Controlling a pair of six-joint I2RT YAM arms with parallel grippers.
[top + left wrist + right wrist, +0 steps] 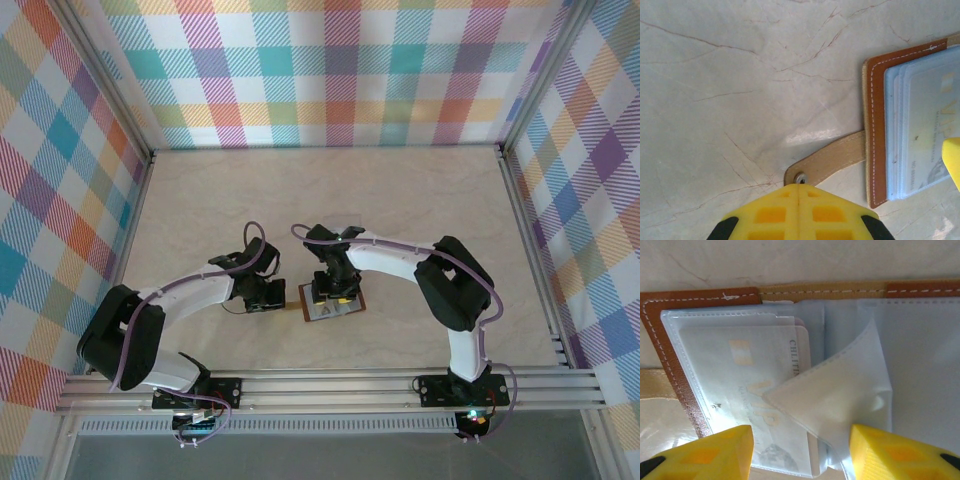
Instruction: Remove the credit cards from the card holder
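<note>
One card holder (334,306) lies open on the table (420,200) between the two grippers. The left gripper (798,192) has its fingers together, with the tips at the snap of the single strap tab (832,157). The right gripper (800,440) has its fingers apart over the clear pockets (840,390), where two credit cards (740,375) show, both tucked inside.

Beige marble-patterned desk (400,200) is lying under even light, showing thin brown veins. Plaid walls (340,70) in pastel colours are enclosing three sides. Aluminium rails (330,385) are running along the near edge.
</note>
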